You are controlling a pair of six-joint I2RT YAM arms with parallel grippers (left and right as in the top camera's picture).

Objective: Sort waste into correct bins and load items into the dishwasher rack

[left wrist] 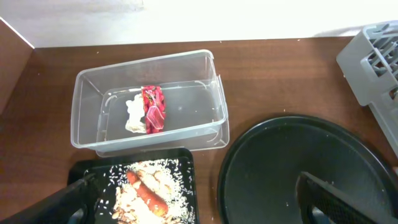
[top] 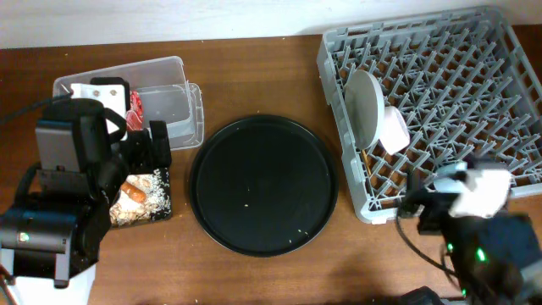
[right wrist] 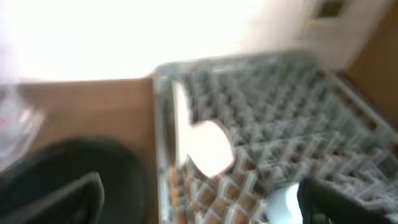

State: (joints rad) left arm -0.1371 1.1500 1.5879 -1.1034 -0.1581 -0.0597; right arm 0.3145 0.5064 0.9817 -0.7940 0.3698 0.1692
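Note:
The clear tub (left wrist: 87,93) holds the red wrapper (left wrist: 153,107) and the white tissue (left wrist: 134,117). The shallow black tray (left wrist: 186,155) in front of it holds the carrot piece (left wrist: 146,190) on rice scraps (left wrist: 171,177). My left gripper (left wrist: 199,208) is open and empty, high over this tray and the table. The grey rack (top: 449,76) holds the pale plate (top: 364,106) on edge and the white bowl (top: 394,131). My right gripper (right wrist: 205,205) is open over the rack's near side. A pale blue cup (right wrist: 283,202) sits in the rack by its right finger. Chopsticks are not clear.
The large round black tray (top: 262,185) lies between the bins and the rack, with a few rice grains on it. The left arm (top: 76,169) covers part of the tub (top: 174,102) and black tray (top: 161,203). The right arm (top: 474,212) stands at the rack's front edge.

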